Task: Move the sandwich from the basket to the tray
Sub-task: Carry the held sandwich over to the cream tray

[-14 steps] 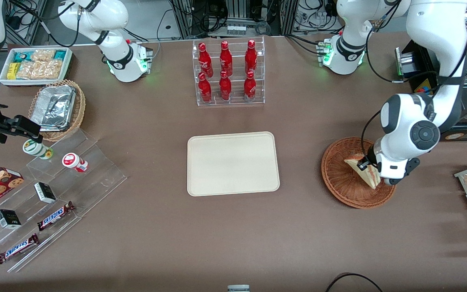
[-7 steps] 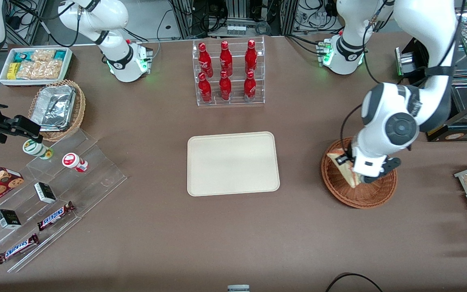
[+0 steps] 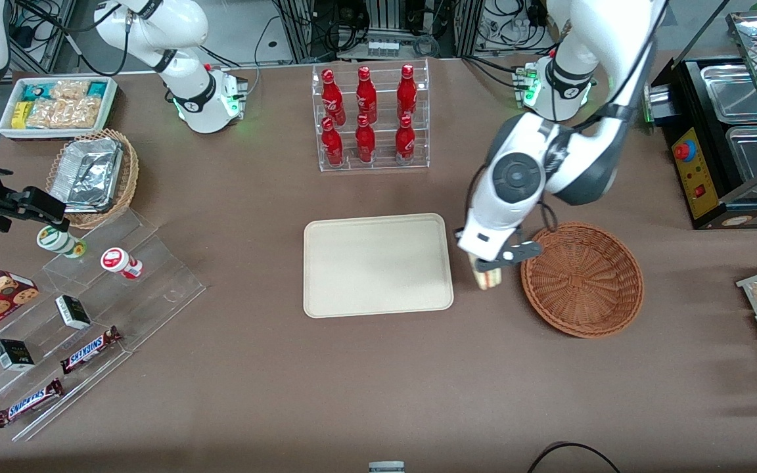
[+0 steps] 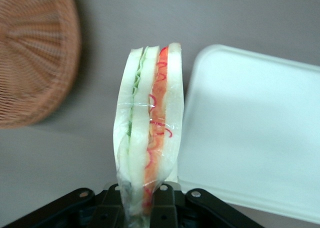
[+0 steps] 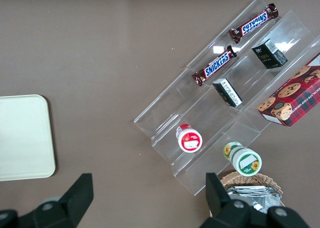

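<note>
The sandwich [image 4: 148,133] is clamped upright in my hand [image 3: 491,268], with its filling edge shown in the wrist view. I hold it above the table [image 3: 378,381], in the gap between the basket [image 3: 582,279] and the tray [image 3: 377,265], close to the tray's rim

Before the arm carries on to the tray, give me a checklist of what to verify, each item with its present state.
1. Pincer shut on the sandwich: ok, the wrap is pinched at its lower end.
2. Sandwich out of the basket: ok, it hangs over the table between basket and tray.
3. Sandwich over the tray: not ok, it is beside the rim.
4. Tray surface free to receive it: ok.
5. Sandwich held straight: ok, on edge, filling layers showing.
6. Height over the tray rim: cannot tell.
</note>
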Robot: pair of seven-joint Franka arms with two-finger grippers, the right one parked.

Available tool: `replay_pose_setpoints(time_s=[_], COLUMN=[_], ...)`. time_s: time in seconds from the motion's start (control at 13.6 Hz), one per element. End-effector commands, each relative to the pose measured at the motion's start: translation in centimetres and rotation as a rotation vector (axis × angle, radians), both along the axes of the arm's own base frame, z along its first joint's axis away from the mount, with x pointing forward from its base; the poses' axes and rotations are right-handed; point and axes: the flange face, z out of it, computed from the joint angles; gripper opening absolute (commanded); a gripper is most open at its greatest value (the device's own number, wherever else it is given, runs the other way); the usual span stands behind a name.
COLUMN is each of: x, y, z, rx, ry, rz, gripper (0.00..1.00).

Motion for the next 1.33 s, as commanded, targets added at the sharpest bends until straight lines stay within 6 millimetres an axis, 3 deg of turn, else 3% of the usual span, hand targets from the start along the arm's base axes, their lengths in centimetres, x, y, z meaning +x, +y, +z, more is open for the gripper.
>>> replay_pose_setpoints(time_s=[0.0,0.22,0.44,0.66,0.88,1.25], x=[0.9,-0.2,-1.5,-2.2,-1.3,-2.0], y=[-6.0,-12.4,-15.8,-18.0,-18.8,-20.0], z=[-2.2,-5.1,-6.8,-8.3,-9.6,-10.3], rx=[-0.026,-0.048,-0.087,-0.099,-0.104,-0.058], ry=[0.012,-0.002,-0.049,-0.061,-0.063,-0.033], rz=[-0.043,-0.110,-0.121,-0.131,-0.115,-0.098], gripper=[0.00,0.00,0.00,0.00,0.00,0.00])
